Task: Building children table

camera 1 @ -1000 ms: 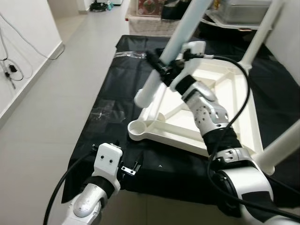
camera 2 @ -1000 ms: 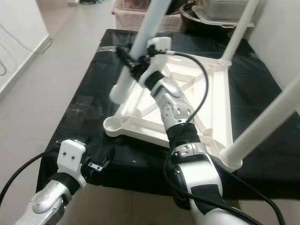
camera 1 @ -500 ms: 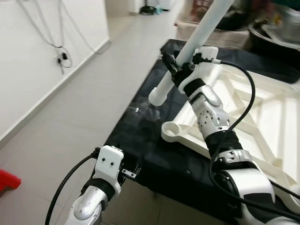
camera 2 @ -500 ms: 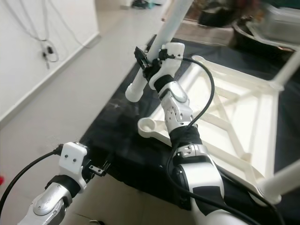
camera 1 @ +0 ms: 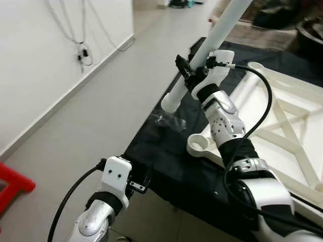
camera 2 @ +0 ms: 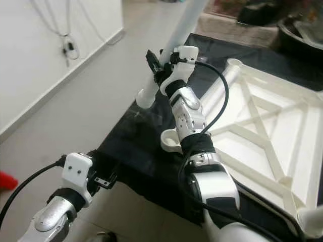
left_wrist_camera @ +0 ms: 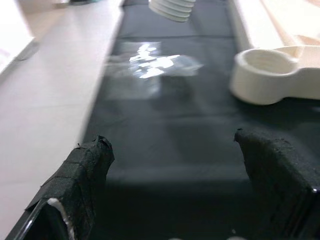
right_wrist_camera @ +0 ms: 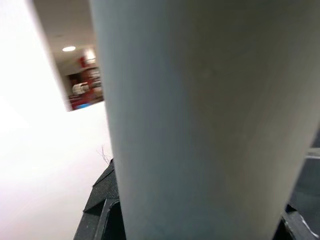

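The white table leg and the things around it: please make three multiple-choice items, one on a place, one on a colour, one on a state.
1. Where is the threaded end of the table leg?
A. screwed into the corner socket
B. in the air above the black cloth
C. lying on the floor

2. What colour is the cloth under the table top?
A. black
B. red
C. white

3. How is the left gripper?
A. shut on the leg
B. shut on the cloth
C. open, holding nothing

Key: 1 B, the end hangs clear of the corner socket; 2 A, the sheet is black; 3 C, its fingers stand apart, while the right gripper holds the leg.
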You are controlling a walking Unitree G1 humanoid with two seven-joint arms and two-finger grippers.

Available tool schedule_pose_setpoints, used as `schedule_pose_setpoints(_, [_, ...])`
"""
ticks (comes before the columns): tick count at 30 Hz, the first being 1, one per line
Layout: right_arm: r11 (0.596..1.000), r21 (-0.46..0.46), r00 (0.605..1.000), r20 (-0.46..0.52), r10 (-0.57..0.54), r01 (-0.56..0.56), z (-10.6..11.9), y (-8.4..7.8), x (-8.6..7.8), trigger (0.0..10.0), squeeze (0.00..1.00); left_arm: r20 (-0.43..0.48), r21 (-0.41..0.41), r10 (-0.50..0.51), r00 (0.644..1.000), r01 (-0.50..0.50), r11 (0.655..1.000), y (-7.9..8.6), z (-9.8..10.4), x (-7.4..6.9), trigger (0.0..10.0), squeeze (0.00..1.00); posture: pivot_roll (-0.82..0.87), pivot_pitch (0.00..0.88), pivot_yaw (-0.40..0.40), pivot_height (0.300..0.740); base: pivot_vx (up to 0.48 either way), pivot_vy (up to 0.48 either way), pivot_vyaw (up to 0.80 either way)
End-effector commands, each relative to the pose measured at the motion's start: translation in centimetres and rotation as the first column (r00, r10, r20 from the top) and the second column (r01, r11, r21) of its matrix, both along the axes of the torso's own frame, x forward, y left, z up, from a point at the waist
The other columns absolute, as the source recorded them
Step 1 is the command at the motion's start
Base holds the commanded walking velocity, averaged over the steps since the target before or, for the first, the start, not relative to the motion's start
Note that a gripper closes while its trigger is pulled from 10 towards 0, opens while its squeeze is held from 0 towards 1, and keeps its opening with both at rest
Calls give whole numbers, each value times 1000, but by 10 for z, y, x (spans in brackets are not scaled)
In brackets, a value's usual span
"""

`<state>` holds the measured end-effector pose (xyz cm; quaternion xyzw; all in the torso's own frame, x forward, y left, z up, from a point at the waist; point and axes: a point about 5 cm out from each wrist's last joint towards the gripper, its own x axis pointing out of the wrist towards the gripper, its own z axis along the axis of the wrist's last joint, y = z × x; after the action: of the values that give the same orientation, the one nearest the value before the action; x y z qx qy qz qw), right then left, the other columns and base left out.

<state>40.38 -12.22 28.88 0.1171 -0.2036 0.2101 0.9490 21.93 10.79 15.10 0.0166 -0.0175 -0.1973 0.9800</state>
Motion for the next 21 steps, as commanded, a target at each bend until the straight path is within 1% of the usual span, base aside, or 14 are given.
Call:
schedule_pose_setpoints(1, [1000, 7, 999, 36, -8, 8, 10, -10, 0, 10000, 0, -15, 2, -13, 1000, 13, 1000, -2, -1, -4, 10000, 0, 119, 204, -62, 740, 0, 0, -475])
schedule_pose_setpoints(5, [1000, -4, 999, 48, 7, -7, 14, -15, 0, 10000, 0, -19, 1, -15, 1000, 15, 1000, -3, -1, -6, 10000, 0, 119, 213, -61, 740, 0, 0, -119])
schedule_pose_setpoints(6, [998, 8, 998, 44, 55, -56, 16, -17, 0, 10000, 0, -20, 1, -20, 1000, 20, 1000, -4, 0, -8, 10000, 0, 122, 221, -60, 740, 0, 0, 0])
schedule_pose_setpoints(7, [998, 8, 998, 44, 55, -56, 16, -17, 0, 10000, 0, -20, 1, -20, 1000, 20, 1000, -4, 0, -8, 10000, 0, 122, 221, -60, 740, 0, 0, 0])
schedule_pose_setpoints(8, [987, -2, 986, 28, 164, -164, 18, -18, -1, 10000, 0, -22, 0, -24, 999, 24, 1000, -5, 0, -9, 10000, 0, 121, 228, -59, 740, 0, 0, 0])
schedule_pose_setpoints(9, [970, -6, 970, 20, 241, -241, 19, -18, -3, 10000, 0, -24, -1, -26, 999, 26, 1000, -6, 0, -9, 10000, 0, 122, 230, -58, 740, 0, 0, 0])
schedule_pose_setpoints(10, [970, -6, 970, 20, 241, -241, 19, -18, -3, 10000, 0, -24, -1, -26, 999, 26, 1000, -6, 0, -9, 10000, 0, 122, 230, -58, 740, 0, 0, 0])
schedule_pose_setpoints(12, [918, -64, 920, 13, 393, -391, 19, -22, -8, 10000, 0, -27, -6, -31, 999, 31, 1000, -7, 2, -11, 10000, 0, 123, 247, -57, 740, 0, 0, 0])
schedule_pose_setpoints(13, [894, -79, 897, 4, 442, -441, 18, -25, -10, 10000, 0, -27, -10, -34, 999, 34, 999, -7, 3, -12, 10000, 0, 125, 249, -59, 740, 0, 0, 0])
schedule_pose_setpoints(15, [894, -79, 897, 4, 442, -441, 18, -25, -10, 10000, 0, -27, -10, -34, 999, 34, 999, -7, 3, -12, 10000, 0, 125, 249, -59, 740, 0, 0, 0])
schedule_pose_setpoints(17, [842, -130, 852, -40, 523, -523, 15, -35, -12, 10000, 0, -26, -19, -42, 999, 42, 999, -8, 7, -16, 10000, 0, 144, 261, -57, 740, 0, 0, 0])
schedule_pose_setpoints(18, [818, -176, 836, -69, 544, -547, 13, -39, -13, 10000, 0, -27, -23, -46, 999, 45, 999, -9, 9, -18, 10000, 0, 148, 267, -59, 740, 0, 0, 0])
schedule_pose_setpoints(20, [818, -176, 836, -69, 544, -547, 13, -39, -13, 10000, 0, -27, -23, -46, 999, 45, 999, -9, 9, -18, 10000, 0, 148, 267, -59, 740, 0, 0, 0])
schedule_pose_setpoints(21, [801, -207, 826, -88, 556, -561, 11, -42, -14, 10000, 0, -27, -26, -48, 998, 47, 999, -9, 10, -20, 10000, 0, 149, 269, -59, 740, 0, 0, 0])
